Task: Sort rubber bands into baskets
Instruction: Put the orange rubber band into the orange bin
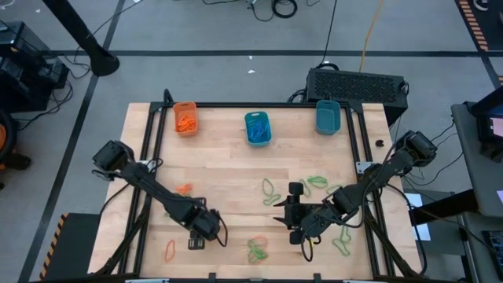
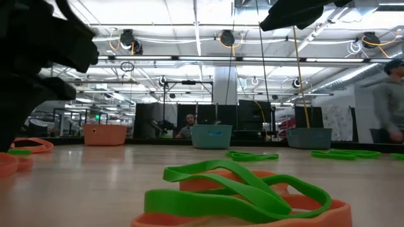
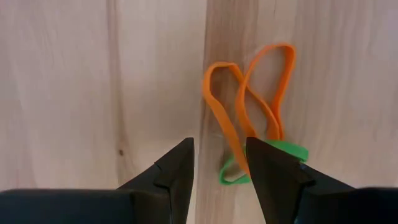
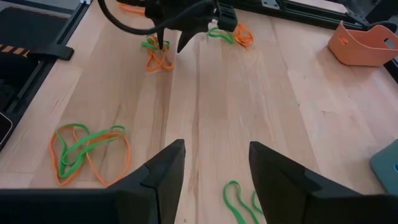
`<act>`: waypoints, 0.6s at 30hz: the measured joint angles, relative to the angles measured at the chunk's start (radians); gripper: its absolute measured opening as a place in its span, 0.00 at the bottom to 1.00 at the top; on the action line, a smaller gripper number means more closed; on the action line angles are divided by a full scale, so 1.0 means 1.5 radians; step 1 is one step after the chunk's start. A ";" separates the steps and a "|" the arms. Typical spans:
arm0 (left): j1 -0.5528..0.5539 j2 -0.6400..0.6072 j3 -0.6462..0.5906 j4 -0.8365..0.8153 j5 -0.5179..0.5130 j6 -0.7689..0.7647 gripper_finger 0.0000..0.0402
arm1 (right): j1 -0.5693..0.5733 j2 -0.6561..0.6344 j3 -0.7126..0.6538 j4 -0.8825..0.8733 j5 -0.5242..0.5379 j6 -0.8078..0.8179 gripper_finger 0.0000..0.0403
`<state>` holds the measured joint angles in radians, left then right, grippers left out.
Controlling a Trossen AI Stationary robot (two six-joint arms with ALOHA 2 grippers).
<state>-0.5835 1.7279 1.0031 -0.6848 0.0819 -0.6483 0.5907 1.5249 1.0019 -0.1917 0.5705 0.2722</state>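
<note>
Near the table's front edge, both grippers hang with fingers apart, holding nothing.
Left gripper [image 3: 219, 171] is over orange and green rubber bands [image 3: 249, 118]; right gripper [image 4: 211, 168] is mid-table; baskets [image 1: 257, 128] line the far edge.

I see three baskets along the far edge of the counter [image 1: 236, 169]: orange basket [image 1: 185, 118], teal basket [image 1: 258, 128] and a second teal one [image 1: 328, 116]. Left gripper [image 1: 196, 242] is near the front, beside an orange band [image 1: 168, 251]. Right gripper [image 1: 288, 215] sits mid-counter among green bands [image 1: 272, 189]. A mixed clump [image 1: 257, 250] lies between the grippers.
</note>
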 joint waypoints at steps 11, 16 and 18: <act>-0.001 0.014 0.000 0.002 0.010 0.005 0.30 | 0.000 0.000 0.000 0.000 0.000 -0.001 0.42; 0.000 0.012 0.000 -0.004 -0.001 0.028 0.12 | 0.000 0.000 0.000 0.000 0.000 -0.003 0.42; 0.001 0.005 0.001 -0.010 -0.003 0.037 0.04 | 0.000 0.000 0.000 0.000 0.000 -0.006 0.42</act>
<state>-0.5827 1.7353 1.0041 -0.7004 0.0774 -0.5930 0.5907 1.5249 1.0019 -0.1921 0.5709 0.2634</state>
